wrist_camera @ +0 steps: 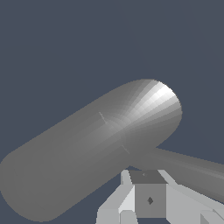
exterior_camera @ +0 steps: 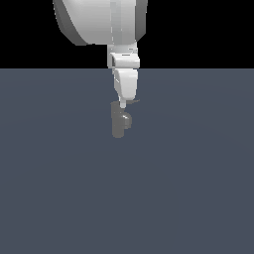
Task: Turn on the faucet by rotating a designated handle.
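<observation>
The grey faucet (exterior_camera: 118, 124) stands upright in the middle of the floor, its stub spout (exterior_camera: 128, 120) pointing to the exterior view's right. The thin handle (exterior_camera: 134, 101) sticks out from its top toward the same side. My gripper (exterior_camera: 122, 103) hangs straight down over the faucet's top, with its tip right by the root of the handle. In the wrist view the faucet body (wrist_camera: 96, 144) fills the middle, the handle (wrist_camera: 188, 168) runs off to one side, and my gripper (wrist_camera: 150, 205) shows at the edge, fingers together and holding nothing.
A flat blue-grey floor (exterior_camera: 59, 188) spreads all around the faucet. The white arm (exterior_camera: 104, 20) comes down from above.
</observation>
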You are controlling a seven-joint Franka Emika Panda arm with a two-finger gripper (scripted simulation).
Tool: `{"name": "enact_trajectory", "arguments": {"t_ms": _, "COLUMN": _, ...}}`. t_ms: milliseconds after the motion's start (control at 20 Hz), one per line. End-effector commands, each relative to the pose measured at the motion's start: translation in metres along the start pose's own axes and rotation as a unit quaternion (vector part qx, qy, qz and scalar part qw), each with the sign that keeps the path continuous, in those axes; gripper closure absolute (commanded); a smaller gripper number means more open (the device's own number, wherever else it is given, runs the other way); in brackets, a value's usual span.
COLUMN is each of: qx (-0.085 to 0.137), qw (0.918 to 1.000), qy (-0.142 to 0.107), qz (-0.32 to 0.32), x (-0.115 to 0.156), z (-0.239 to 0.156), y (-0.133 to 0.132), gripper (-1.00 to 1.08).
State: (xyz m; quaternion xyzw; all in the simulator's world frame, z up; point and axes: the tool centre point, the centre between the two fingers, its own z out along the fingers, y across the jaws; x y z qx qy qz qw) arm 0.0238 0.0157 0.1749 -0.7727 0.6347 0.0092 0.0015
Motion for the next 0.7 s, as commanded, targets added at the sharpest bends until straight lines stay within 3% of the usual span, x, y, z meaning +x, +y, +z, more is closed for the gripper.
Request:
{"name": "enact_trajectory", "arguments": {"t_ms": 0, "qx": 0.006, "qw": 0.9999, "qy": 0.005, "qz": 0.015, "x": 0.028, "z": 0.001, "y": -0.007, "gripper": 1.08}}
{"name": "enact_trajectory", "arguments": {"t_ms": 650, "qx": 0.005, "qw": 0.9996, "qy": 0.008, "qz": 0.027, "x": 0.076, "z": 0.001, "y": -0.023, "gripper": 1.08}}
